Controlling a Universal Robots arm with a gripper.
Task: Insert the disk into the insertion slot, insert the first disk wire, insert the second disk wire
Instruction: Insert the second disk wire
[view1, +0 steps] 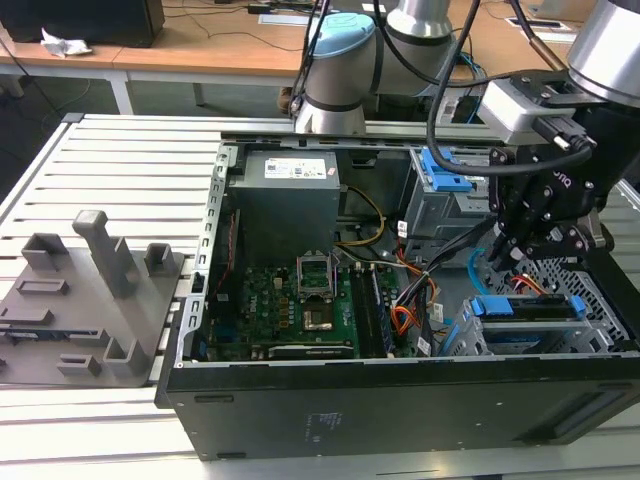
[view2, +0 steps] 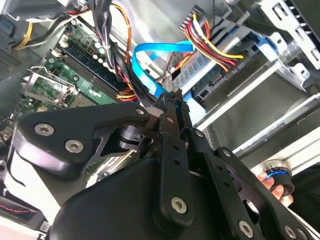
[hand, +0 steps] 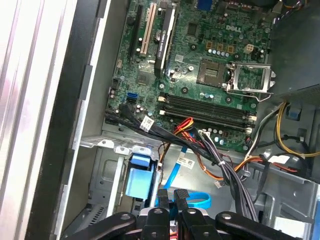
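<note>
Exterior view: open computer case (view1: 400, 395) lies on a slatted table (view1: 120, 160), green motherboard (view1: 290, 300) in the middle. The gripper (view1: 530, 235) hangs over the case at about 3 o'clock, right above the light grey perforated drive cage (view1: 590, 300). The insertion slot (view1: 530, 335) in that cage already holds the disk (view1: 528, 310), blue rails showing at its sides. The taller cage with a blue latch (view1: 445, 175) sits at about 1 o'clock from the motherboard, just beside the gripper. A grey fixture block (view1: 90, 290) lies on the table at 9 o'clock, close beside the case.

In the second wrist view, the gripper (view2: 172, 100) has its fingers pressed together, tips meeting at the light-blue cable (view2: 150, 55); cannot tell if the cable is pinched between them. The light-blue cable loops at 12 o'clock from the fingertips. The red, orange, yellow and black wire bundle (view2: 210, 42) runs at about 1 o'clock, its black plug (view2: 235, 65) away from the disk's end.

In the first wrist view, light-blue cable (hand: 192, 200) lies just beside the gripper (hand: 172, 197).
</note>
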